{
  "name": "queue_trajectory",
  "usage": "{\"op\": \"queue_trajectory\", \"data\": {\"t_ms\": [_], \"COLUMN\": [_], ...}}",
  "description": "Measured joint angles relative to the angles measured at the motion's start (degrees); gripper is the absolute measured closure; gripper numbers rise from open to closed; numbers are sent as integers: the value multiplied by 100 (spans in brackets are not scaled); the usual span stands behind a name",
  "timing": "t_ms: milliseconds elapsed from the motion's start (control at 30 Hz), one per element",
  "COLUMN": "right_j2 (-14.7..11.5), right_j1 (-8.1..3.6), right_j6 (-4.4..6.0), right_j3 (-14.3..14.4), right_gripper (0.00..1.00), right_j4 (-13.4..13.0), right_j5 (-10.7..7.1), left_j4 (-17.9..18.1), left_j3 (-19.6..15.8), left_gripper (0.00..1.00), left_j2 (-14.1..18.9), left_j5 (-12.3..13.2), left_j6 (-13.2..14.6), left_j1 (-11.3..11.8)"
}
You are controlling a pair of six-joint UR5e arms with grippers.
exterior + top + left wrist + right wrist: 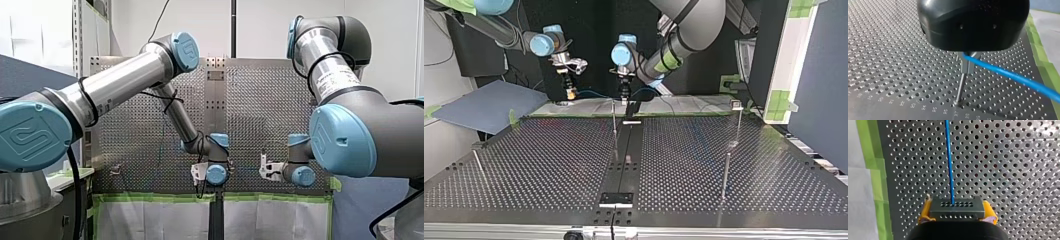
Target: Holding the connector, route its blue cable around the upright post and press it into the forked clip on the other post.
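My right gripper (956,212) has its yellow pads (926,211) shut on a grey connector block (956,206). The blue cable (949,157) leaves the block and runs straight ahead over the perforated plate. In the top view it stretches from my right gripper (570,92) across to my left gripper (624,92). In the left wrist view the cable (1010,76) comes out from my left gripper (968,62), whose black body hides most of the metal fingers. A thin upright post (960,87) stands just beneath them. Further to the top view's right is a post with a small head (737,105).
Green tape (875,182) marks the plate's edge by my right gripper. A blue-grey sheet (484,105) lies at the top view's left. More thin posts (726,170) (478,165) rise from the plate, and a black strip (624,155) runs down its middle.
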Motion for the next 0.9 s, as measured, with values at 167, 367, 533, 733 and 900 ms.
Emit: {"op": "queue_trajectory", "data": {"t_ms": [167,367,533,733,900], "right_j2": [2,2,3,5,5], "right_j1": [-4,-8,-10,-31,-64], "right_j6": [1,3,-2,6,12], "right_j3": [-51,-107,-161,-195,-227], "right_gripper": [100,100,100,100,100], "right_j4": [27,55,90,107,113], "right_j5": [-8,-16,-28,-35,-37], "left_j4": [-2,-86,-283,-390,-471], "left_j3": [48,174,395,613,794], "left_gripper": [100,100,100,100,100], "left_j2": [-4,-66,-291,-428,-437], "left_j5": [100,253,419,509,524], "left_j6": [-39,-73,-138,-248,-297], "left_j1": [55,112,127,150,177]}}
